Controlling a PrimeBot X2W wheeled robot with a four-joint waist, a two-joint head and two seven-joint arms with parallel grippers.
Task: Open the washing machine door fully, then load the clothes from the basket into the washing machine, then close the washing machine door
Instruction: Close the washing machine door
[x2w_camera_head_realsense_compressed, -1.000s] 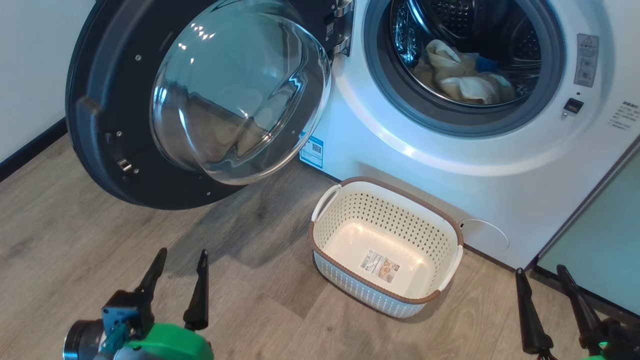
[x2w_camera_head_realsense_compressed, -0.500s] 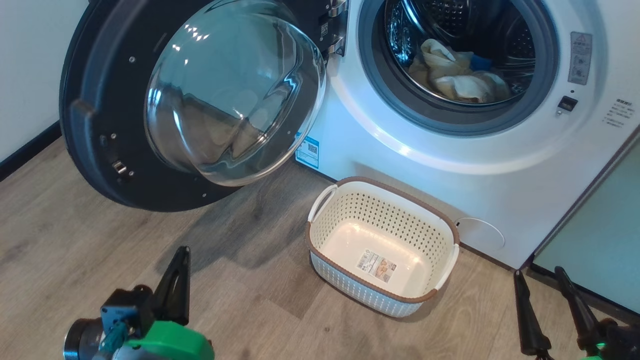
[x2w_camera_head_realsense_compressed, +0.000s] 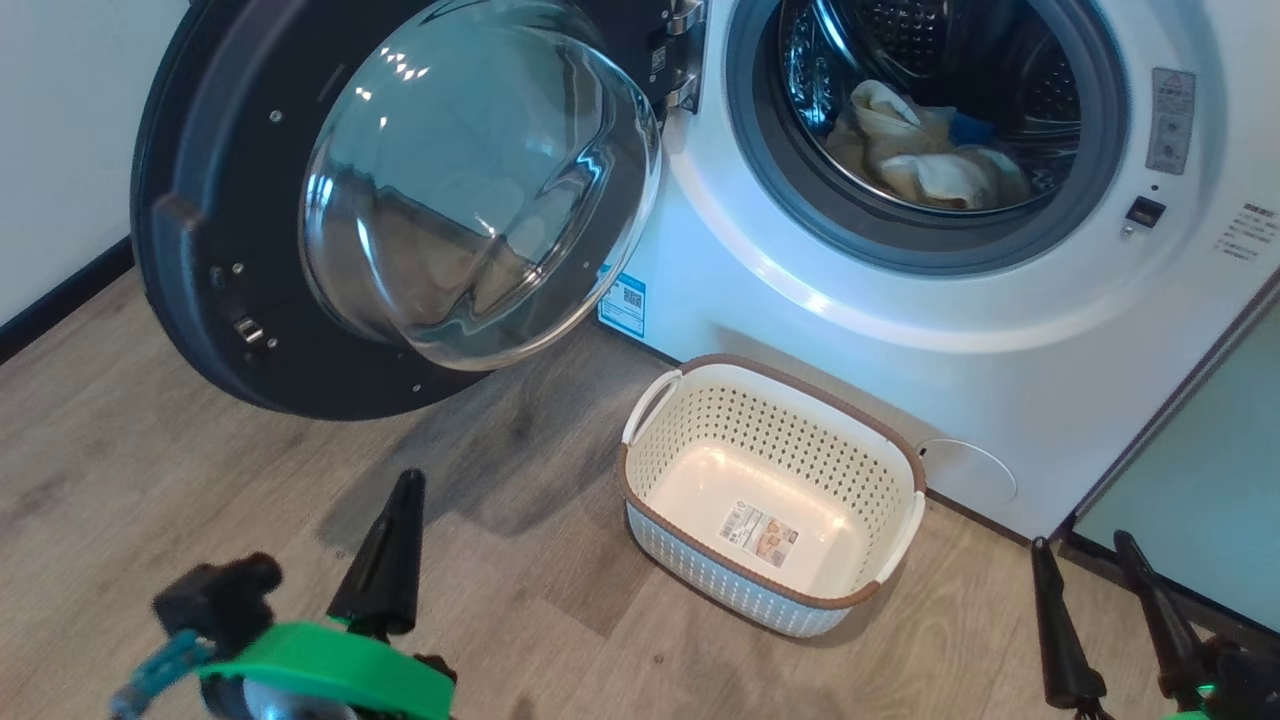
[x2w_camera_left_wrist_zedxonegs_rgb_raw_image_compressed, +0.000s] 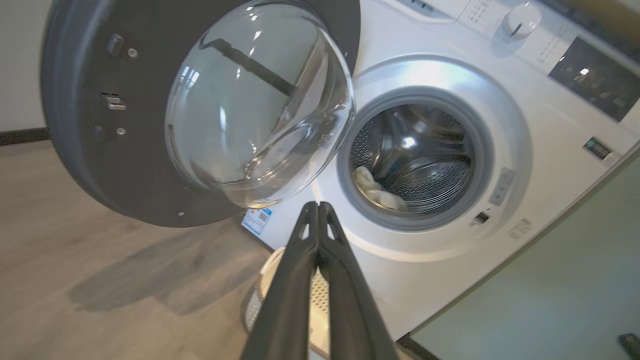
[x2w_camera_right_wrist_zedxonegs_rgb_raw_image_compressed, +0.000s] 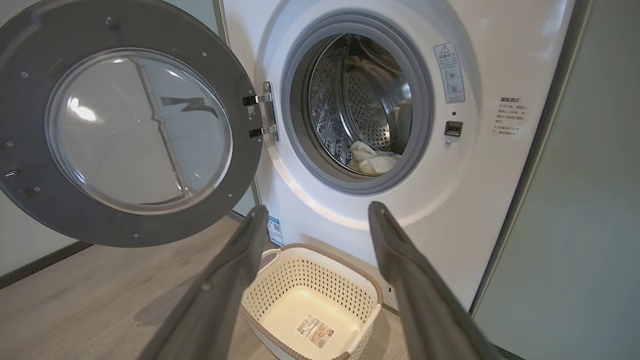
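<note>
The washing machine (x2w_camera_head_realsense_compressed: 850, 330) is white, and its round black door (x2w_camera_head_realsense_compressed: 200, 300) hangs swung wide open to the left, glass bowl facing me. Pale yellow clothes (x2w_camera_head_realsense_compressed: 930, 150) with a bit of blue lie inside the steel drum; the clothes (x2w_camera_right_wrist_zedxonegs_rgb_raw_image_compressed: 372, 159) also show low in the drum in the right wrist view. The cream basket (x2w_camera_head_realsense_compressed: 780, 430) stands on the floor below the drum opening, holding nothing but its label. My left gripper (x2w_camera_head_realsense_compressed: 407, 482) is shut on nothing, held well above the floor, left of the basket. My right gripper (x2w_camera_head_realsense_compressed: 1081, 542) is open, to the basket's right.
A pale green cabinet (x2w_camera_head_realsense_compressed: 1200, 480) adjoins the washer on the right. A white wall with a dark baseboard (x2w_camera_head_realsense_compressed: 60, 300) runs along the left. The open door overhangs the wood floor (x2w_camera_head_realsense_compressed: 150, 480). A round flap (x2w_camera_head_realsense_compressed: 965, 470) sits low on the washer front.
My left gripper's fingers have come together from open to shut, and the wrist has turned and shifted a little to the right. The right gripper, door and basket stay as they were.
</note>
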